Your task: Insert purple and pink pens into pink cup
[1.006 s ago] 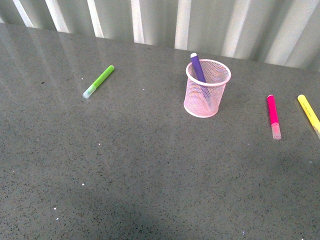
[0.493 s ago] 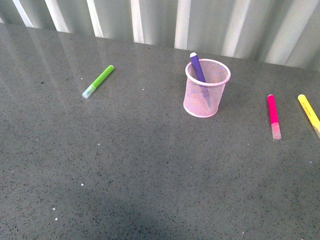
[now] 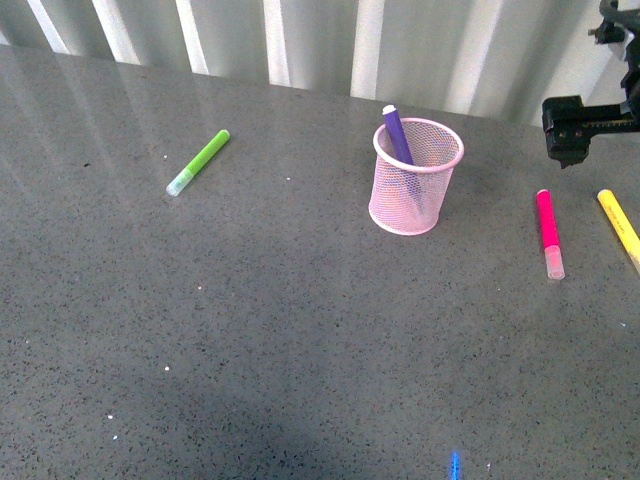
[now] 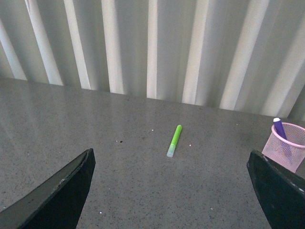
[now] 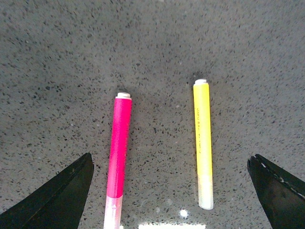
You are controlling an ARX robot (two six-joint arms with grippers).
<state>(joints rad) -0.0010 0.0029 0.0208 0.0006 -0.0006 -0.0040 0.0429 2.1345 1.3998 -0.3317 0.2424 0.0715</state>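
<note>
The pink mesh cup stands upright on the grey table, with the purple pen leaning inside it, tip above the rim. The pink pen lies flat to the right of the cup, pale cap towards the front. My right gripper hangs open above the table just behind the pink pen. In the right wrist view its jaws are wide apart over the pink pen and touch nothing. My left gripper is open and empty; its view shows the cup and purple pen.
A yellow marker lies right of the pink pen, roughly parallel to it; it also shows in the right wrist view. A lime-green marker lies far left, also in the left wrist view. A corrugated wall backs the table.
My right gripper has come into the front view at the upper right, above the pink pen. The pens and the cup have not moved.
</note>
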